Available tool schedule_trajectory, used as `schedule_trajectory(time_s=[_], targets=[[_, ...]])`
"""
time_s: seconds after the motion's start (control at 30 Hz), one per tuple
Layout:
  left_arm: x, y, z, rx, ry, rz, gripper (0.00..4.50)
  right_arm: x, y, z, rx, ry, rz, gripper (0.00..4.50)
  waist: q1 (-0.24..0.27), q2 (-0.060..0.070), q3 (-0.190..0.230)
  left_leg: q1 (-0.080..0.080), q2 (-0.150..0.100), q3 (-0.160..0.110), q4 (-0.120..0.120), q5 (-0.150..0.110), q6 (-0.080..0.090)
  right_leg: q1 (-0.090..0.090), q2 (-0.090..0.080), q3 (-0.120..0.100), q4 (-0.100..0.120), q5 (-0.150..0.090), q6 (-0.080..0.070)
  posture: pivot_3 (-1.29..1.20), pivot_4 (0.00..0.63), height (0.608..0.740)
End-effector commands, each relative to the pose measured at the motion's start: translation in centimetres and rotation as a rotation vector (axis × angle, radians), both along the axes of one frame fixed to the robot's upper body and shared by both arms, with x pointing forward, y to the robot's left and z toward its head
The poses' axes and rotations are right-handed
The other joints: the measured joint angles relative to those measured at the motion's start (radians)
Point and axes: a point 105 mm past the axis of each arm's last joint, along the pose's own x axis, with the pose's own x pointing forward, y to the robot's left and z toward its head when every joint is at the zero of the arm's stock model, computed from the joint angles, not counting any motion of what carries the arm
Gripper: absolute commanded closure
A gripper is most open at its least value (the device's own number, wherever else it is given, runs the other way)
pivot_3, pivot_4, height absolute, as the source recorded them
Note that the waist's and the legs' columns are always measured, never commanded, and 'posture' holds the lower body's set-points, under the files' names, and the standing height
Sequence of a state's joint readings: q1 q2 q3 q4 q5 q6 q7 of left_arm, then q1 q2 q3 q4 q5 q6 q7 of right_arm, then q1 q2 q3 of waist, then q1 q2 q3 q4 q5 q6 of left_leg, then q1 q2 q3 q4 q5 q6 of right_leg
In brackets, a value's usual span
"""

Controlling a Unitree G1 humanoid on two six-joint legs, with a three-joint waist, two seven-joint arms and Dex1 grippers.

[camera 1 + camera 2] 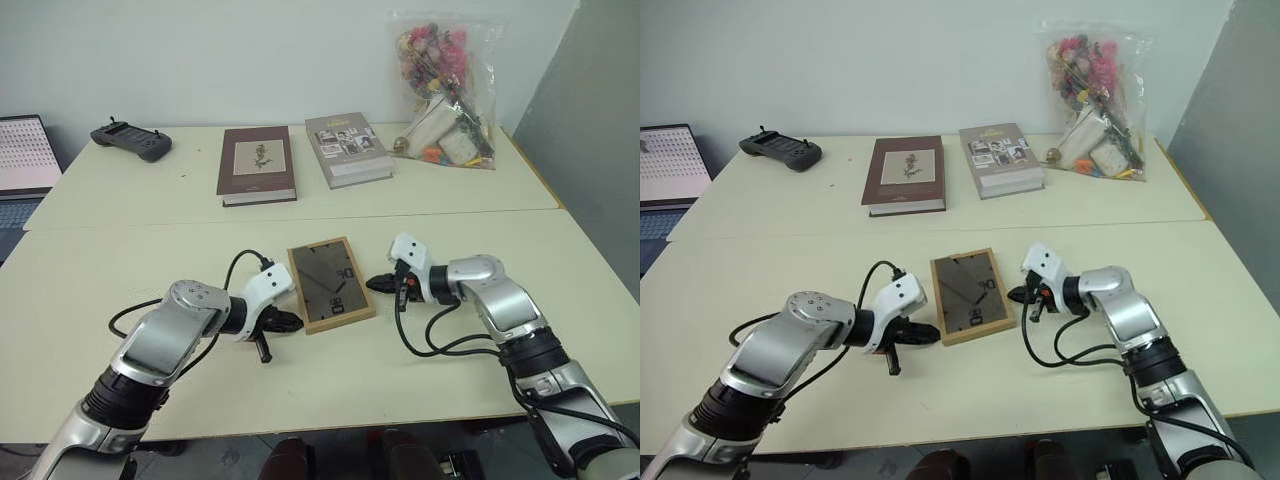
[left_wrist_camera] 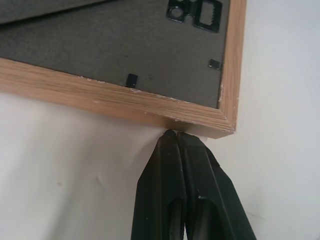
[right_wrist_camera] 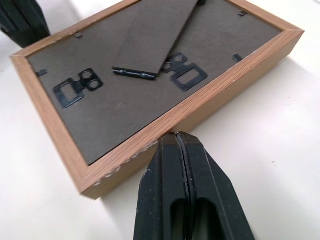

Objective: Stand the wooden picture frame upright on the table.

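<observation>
Left eye view: the small rectangular light-wood picture frame [image 1: 331, 284] is seen lying flat, dark back upward, on the large pale cream table [image 1: 150, 225], near its front half below the seam. It is flanked by the left gripper [image 1: 290, 321] at its near left corner and the right gripper [image 1: 374, 284] at its right edge, both clenched on nothing.

Right eye view: the same layout is repeated; the maroon hardcover book [image 1: 904, 174] and the grey book with photos [image 1: 1001, 158] lie side by side, farther back.

Left wrist view: the closed fingertips [image 2: 172, 137] are shown touching or just short of the frame's corner.

Right wrist view: the closed tips [image 3: 177, 139] are pressed close to the frame's long side, and the fold-out stand [image 3: 155, 37] is seen lying nearly flat. If the frame is squeezed by closed tips, it is judged likely to slide or spin instead of lifting; with the stand unopened, it would probably fall again.
</observation>
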State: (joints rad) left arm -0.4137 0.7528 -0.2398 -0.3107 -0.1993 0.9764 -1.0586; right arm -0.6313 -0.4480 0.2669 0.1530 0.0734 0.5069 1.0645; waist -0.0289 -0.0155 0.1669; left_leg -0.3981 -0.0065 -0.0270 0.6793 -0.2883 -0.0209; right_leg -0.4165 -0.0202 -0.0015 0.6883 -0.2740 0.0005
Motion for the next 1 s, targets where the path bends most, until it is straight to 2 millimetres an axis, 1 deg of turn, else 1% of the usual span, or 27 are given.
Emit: schedule_trajectory(time_s=[0.03,0.1,0.17,0.2,0.23,0.27,0.3,0.33,0.37,0.4,0.47,0.57,0.7,0.77,0.8,0.87,1.0], targets=[[-0.4,2.4,0.6,0.008,0.008,0.018,4.48,1.9,-1.5,1.2,-0.049,-0.143,-0.069,4.50,0.000,0.000,0.000,0.000,0.000,0.000,0.000,0.000,0.000,0.000,0.000,0.000,0.000,0.000,0.000,0.00,0.150,0.740],[-0.3,3.6,0.7,-0.040,0.050,0.064,4.48,2.9,-2.3,1.5,-0.050,-0.182,-0.122,4.50,0.000,0.000,0.000,0.000,0.000,0.000,0.000,0.000,0.000,0.000,0.000,0.000,0.000,0.000,0.000,0.00,0.150,0.740],[-0.7,4.2,1.8,-0.204,0.192,0.145,4.11,3.5,-2.6,1.5,-0.051,-0.202,-0.140,4.50,-0.001,0.000,0.000,0.000,0.000,0.000,0.000,0.000,0.000,-0.001,0.000,-0.001,0.000,0.000,0.000,0.00,0.150,0.740],[-1.0,4.3,2.5,-0.290,0.262,0.171,4.01,3.6,-2.7,1.4,-0.046,-0.204,-0.145,4.50,-0.001,0.000,0.000,0.000,0.000,0.000,0.000,0.000,0.000,0.000,0.000,-0.001,0.000,0.000,0.000,0.00,0.150,0.740],[-1.0,4.3,3.2,-0.371,0.318,0.197,3.71,3.8,-2.7,1.3,-0.039,-0.205,-0.148,4.50,-0.002,0.000,0.000,0.000,0.000,0.000,0.000,0.000,0.000,0.000,0.000,-0.001,0.000,0.000,0.000,0.00,0.150,0.740],[-1.0,4.3,3.9,-0.442,0.358,0.223,3.58,3.9,-2.6,1.3,-0.032,-0.206,-0.152,4.50,-0.001,0.000,0.000,-0.001,0.000,0.000,0.000,0.000,0.000,-0.001,0.000,-0.002,0.000,0.000,0.000,0.00,0.150,0.740],[-0.9,4.2,4.7,-0.520,0.369,0.231,3.28,4.1,-2.7,1.2,-0.029,-0.208,-0.157,4.50,-0.001,0.000,0.000,-0.001,0.000,0.000,0.000,0.000,0.000,0.000,0.000,-0.003,0.000,0.000,0.000,0.00,0.150,0.740],[-0.7,4.1,5.5,-0.594,0.382,0.246,3.09,4.2,-2.7,1.1,-0.029,-0.211,-0.161,4.50,0.000,0.000,0.000,-0.001,0.000,0.000,0.000,0.000,0.000,0.000,0.000,-0.004,-0.001,0.000,0.000,0.00,0.150,0.740],[-0.3,4.5,5.8,-0.671,0.443,0.302,2.89,4.3,-2.7,1.0,-0.034,-0.216,-0.162,4.50,0.001,0.000,0.000,-0.001,0.000,0.000,0.001,0.000,0.000,0.001,-0.001,-0.005,-0.001,0.000,0.000,0.00,0.150,0.740],[-0.2,4.7,5.7,-0.716,0.496,0.343,2.59,4.4,-2.7,0.9,-0.038,-0.219,-0.161,4.50,0.001,0.000,0.000,0.000,0.000,-0.001,0.001,0.000,0.000,0.002,-0.001,-0.005,-0.001,0.000,0.000,0.00,0.150,0.740],[-1.2,5.0,4.8,-0.765,0.612,0.367,2.11,4.5,-2.6,0.8,-0.029,-0.217,-0.165,4.50,-0.003,-0.001,0.000,-0.001,0.001,-0.002,0.001,0.000,0.000,0.002,-0.001,-0.006,-0.001,0.000,0.000,0.00,0.150,0.740],[-2.2,5.3,3.1,-0.810,0.710,0.411,1.45,4.3,-2.4,0.8,-0.024,-0.216,-0.153,4.50,-0.011,-0.001,0.000,0.001,0.001,-0.002,0.000,0.001,-0.001,0.002,-0.001,-0.003,0.000,0.000,0.000,0.00,0.150,0.740],[-2.6,5.4,0.8,-0.830,0.777,0.505,0.50,4.0,-1.9,0.6,-0.023,-0.209,-0.133,4.50,-0.008,-0.001,0.000,0.001,0.001,-0.003,0.000,0.001,-0.001,0.002,-0.001,-0.004,0.000,-0.001,-0.001,0.00,0.150,0.740],[-2.4,5.2,0.1,-0.836,0.784,0.537,0.13,3.8,-1.6,0.5,-0.020,-0.203,-0.124,4.50,-0.005,0.000,-0.001,0.002,0.001,-0.002,0.000,0.000,-0.001,0.002,-0.002,-0.004,0.001,-0.001,-0.001,0.00,0.150,0.740],[-2.1,5.2,-0.2,-0.848,0.786,0.563,0.03,3.7,-1.4,0.5,-0.018,-0.199,-0.117,4.50,-0.003,0.000,-0.001,0.003,0.001,-0.002,0.000,0.000,-0.001,0.002,-0.002,-0.003,0.001,-0.001,-0.001,0.00,0.150,0.740],[-1.8,4.9,-0.9,-0.850,0.795,0.595,0.03,3.4,-1.1,0.3,-0.018,-0.193,-0.104,4.50,-0.002,0.000,-0.001,0.003,0.001,-0.002,0.000,0.000,-0.001,0.003,-0.002,-0.004,0.001,-0.001,-0.001,0.00,0.150,0.740],[-1.7,3.8,-3.6,-0.797,0.833,0.661,0.03,2.9,0.2,-0.2,-0.013,-0.175,-0.069,4.50,0.001,0.001,-0.003,0.004,0.000,-0.002,0.000,0.001,-0.001,0.003,-0.003,-0.004,0.001,-0.001,-0.001,0.00,0.150,0.740]])
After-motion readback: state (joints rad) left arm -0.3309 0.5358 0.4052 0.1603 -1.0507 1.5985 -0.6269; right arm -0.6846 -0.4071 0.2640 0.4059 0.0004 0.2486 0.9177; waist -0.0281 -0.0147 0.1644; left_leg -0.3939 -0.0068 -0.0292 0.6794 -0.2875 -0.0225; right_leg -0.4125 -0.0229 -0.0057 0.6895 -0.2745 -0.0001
